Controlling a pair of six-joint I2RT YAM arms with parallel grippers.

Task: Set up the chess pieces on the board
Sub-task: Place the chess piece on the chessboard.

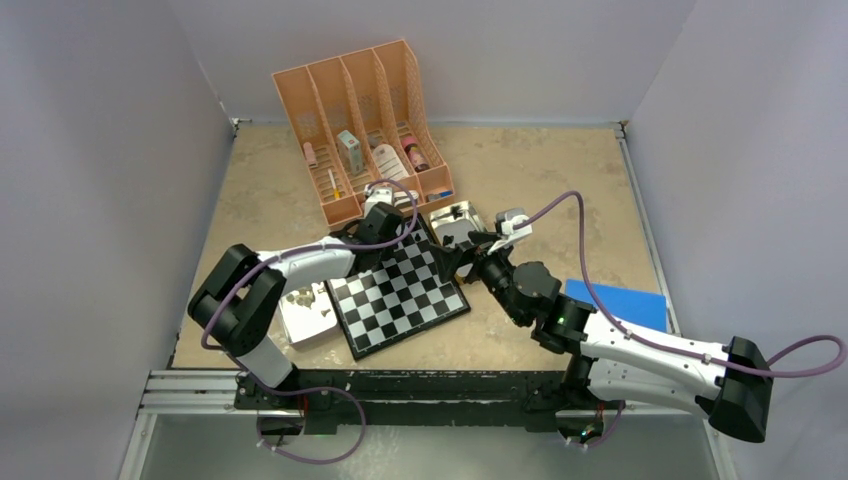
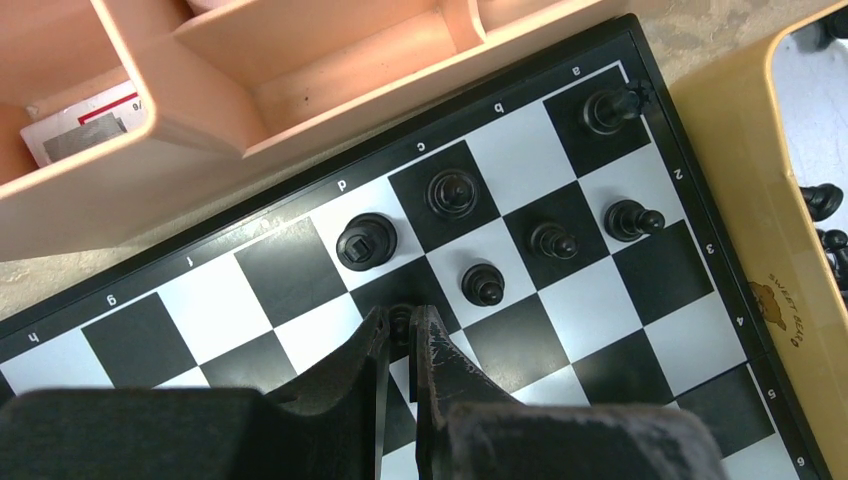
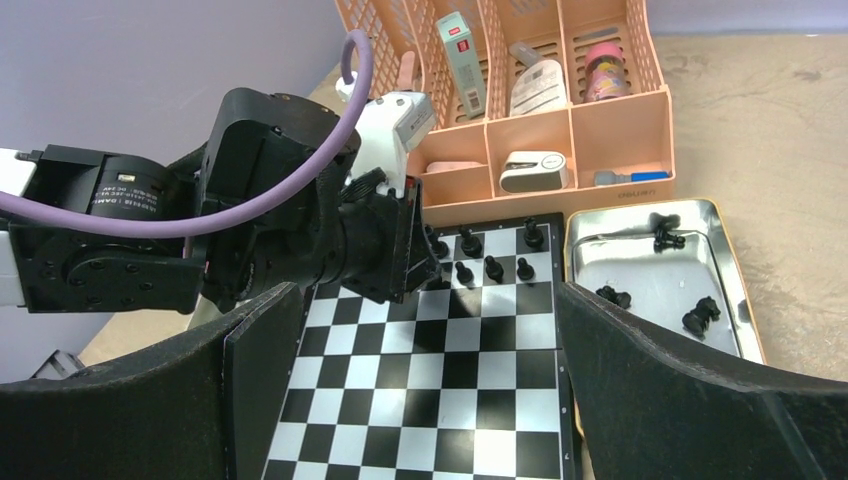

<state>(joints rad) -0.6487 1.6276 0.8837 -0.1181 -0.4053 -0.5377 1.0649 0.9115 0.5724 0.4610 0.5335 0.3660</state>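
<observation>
From above, the board (image 1: 400,300) is lying skewed between the arms. The left gripper (image 1: 383,226) is reaching over its far corner beside the organizer (image 1: 365,120), where the black ranks are being built. The right gripper (image 1: 455,258) is hovering at the board's far right edge, just by the tray (image 1: 458,221), likely so as not to crowd that corner. The beige pieces (image 1: 298,297) are sitting untouched in a white tray (image 1: 305,328) left of the board, and a blue sheet (image 1: 620,302) is lying to the right. In the left wrist view, the fingers (image 2: 440,360) are clenching a small black piece (image 2: 400,319) upright just over a square in the second row. It is hanging next to six black pieces (image 2: 483,285) already standing near the corner. Pinching it near its top is leaving the base free to seat flat. In the right wrist view, the right arm's fingers (image 3: 660,390) are spread wide and grasping nothing, facing sideways across the board. More black pieces (image 3: 700,315) are lying tipped in the tray, ready to be fetched. Judging from this, the setup is at an early stage.
</observation>
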